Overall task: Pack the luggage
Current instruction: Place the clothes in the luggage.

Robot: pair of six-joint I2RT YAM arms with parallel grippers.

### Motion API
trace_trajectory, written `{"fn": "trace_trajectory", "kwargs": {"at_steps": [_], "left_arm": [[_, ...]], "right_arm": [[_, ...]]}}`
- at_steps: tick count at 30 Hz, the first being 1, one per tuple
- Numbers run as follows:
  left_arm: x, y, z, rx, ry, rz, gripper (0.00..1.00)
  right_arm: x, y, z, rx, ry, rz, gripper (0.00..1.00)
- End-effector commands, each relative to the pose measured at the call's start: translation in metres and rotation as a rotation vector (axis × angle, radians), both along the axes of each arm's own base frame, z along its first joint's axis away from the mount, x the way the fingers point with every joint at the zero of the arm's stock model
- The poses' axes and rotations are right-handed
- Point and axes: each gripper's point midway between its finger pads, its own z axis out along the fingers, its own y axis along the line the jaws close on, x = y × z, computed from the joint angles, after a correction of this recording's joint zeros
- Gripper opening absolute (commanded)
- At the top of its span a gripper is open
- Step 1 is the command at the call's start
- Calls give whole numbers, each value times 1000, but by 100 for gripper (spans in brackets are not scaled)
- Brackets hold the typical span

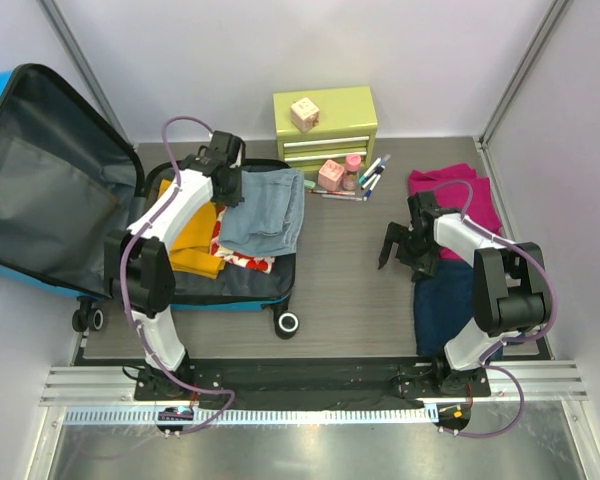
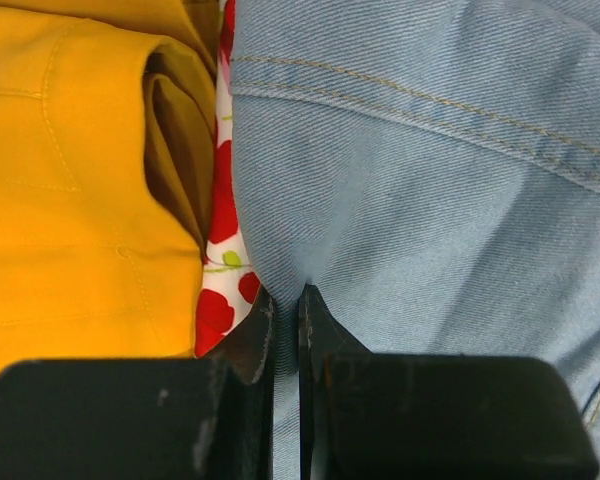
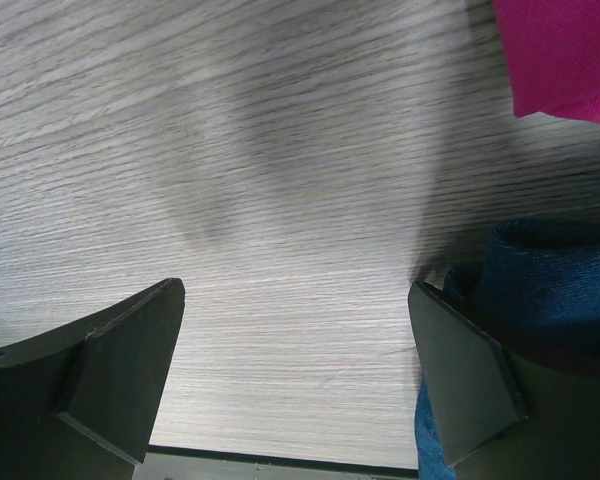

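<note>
The luggage [image 1: 50,170] lies open at the left, its grey-lined lid raised. In its base lie a yellow garment [image 1: 195,245], a red-flowered white cloth [image 1: 248,262] and light blue jeans [image 1: 270,210] that hang over the right rim. My left gripper [image 1: 230,190] is shut on a fold of the jeans [image 2: 430,200]. In the left wrist view the gripper [image 2: 285,300] sits beside the yellow garment [image 2: 70,200] and the flowered cloth [image 2: 220,300]. My right gripper [image 1: 402,258] is open and empty over bare table [image 3: 295,290], just left of a dark blue garment [image 3: 550,270].
A magenta garment [image 1: 460,200] lies behind the dark blue garment [image 1: 445,305] at the right. A small green drawer chest [image 1: 325,125] stands at the back with a pink block [image 1: 304,112] on top. Small pink items and pens [image 1: 350,178] lie in front of it.
</note>
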Motion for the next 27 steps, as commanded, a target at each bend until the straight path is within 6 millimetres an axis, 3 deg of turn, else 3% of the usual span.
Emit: {"fn": "trace_trajectory", "kwargs": {"at_steps": [1,9,15,17,18,20,21,24,27], "left_arm": [[15,23,3,78,-58,37,0],[16,38,-14,132,-42,66,0],[17,35,-32,111,-9,49,0],[17,34,-38,114,14,47,12],[17,34,-39,115,20,46,28],[19,35,-35,110,12,54,45],[19,35,-32,106,7,59,63],[22,35,-19,38,-18,84,90],[26,40,-1,-8,-47,111,96]], "right_arm": [[-5,-5,8,-27,-10,12,100],[-2,-5,10,-27,-11,15,100],[0,-5,10,-28,-3,18,100],[1,-5,11,-28,-7,21,100],[0,-4,12,-26,-6,21,100],[1,-5,13,-32,-10,21,100],[2,-5,16,-30,-21,23,100],[3,-6,21,-32,-33,28,100],[7,-8,32,-42,-57,29,100]]}}
